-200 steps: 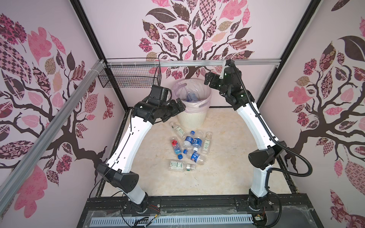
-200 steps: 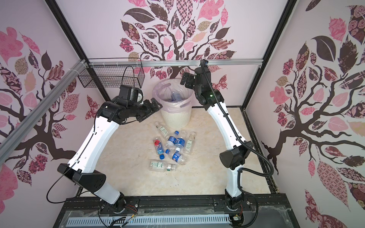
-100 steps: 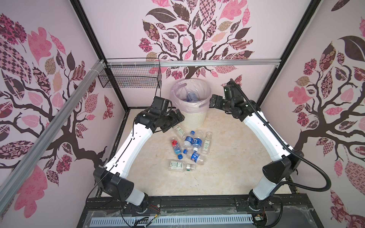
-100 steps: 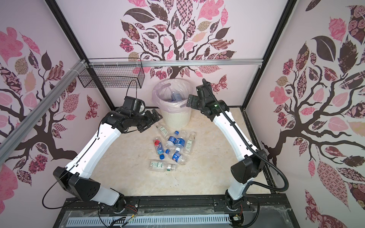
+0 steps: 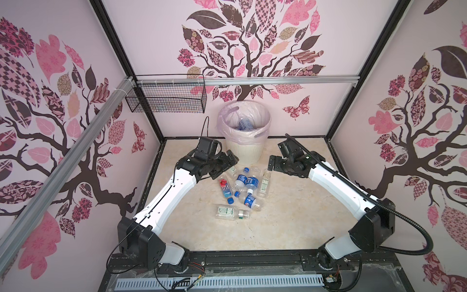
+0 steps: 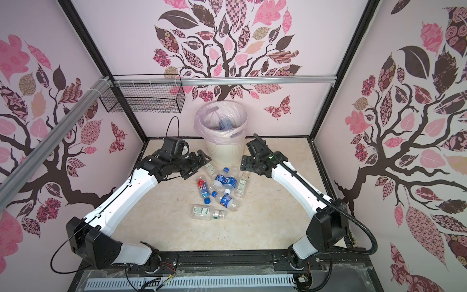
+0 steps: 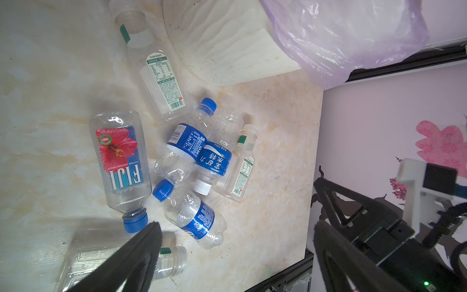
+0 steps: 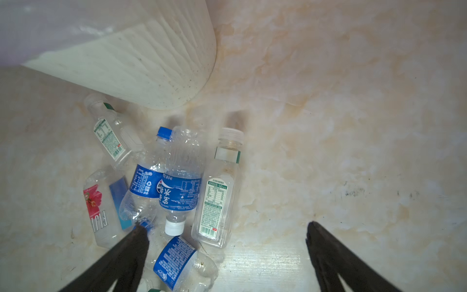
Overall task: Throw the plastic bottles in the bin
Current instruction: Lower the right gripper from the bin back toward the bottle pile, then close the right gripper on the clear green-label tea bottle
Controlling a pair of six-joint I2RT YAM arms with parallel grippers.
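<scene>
Both grippers are empty. The left gripper (image 5: 227, 165) and the right gripper (image 5: 272, 163) hang well above the table on either side of the bin (image 5: 242, 151), each with its fingers spread wide and nothing between them. Some bottles (image 5: 243, 124) already lie inside the pink bag (image 5: 262, 131) that lines the bin. The rest form a loose pile (image 5: 242, 187) on the table (image 5: 290, 215) just in front of the bin, all on their sides, and a lone bottle (image 5: 228, 211) lies apart, nearer the arm bases. The likely next step is a pick from the pile. The white-labelled bottle (image 8: 217, 192) at the pile's right edge lies just ahead of the right gripper, with the pile between it and the left gripper. Its long axis points toward the bin, cap end nearest the bin. In the right wrist view that axis runs across the line between the two fingers, so they can close on its body without a wrist turn. It sits off-centre, toward the pile-side finger; shift the gripper toward the pile before lowering. The blue-labelled bottle (image 8: 180, 187) lies right beside it, apparently touching, and may be nudged
</scene>
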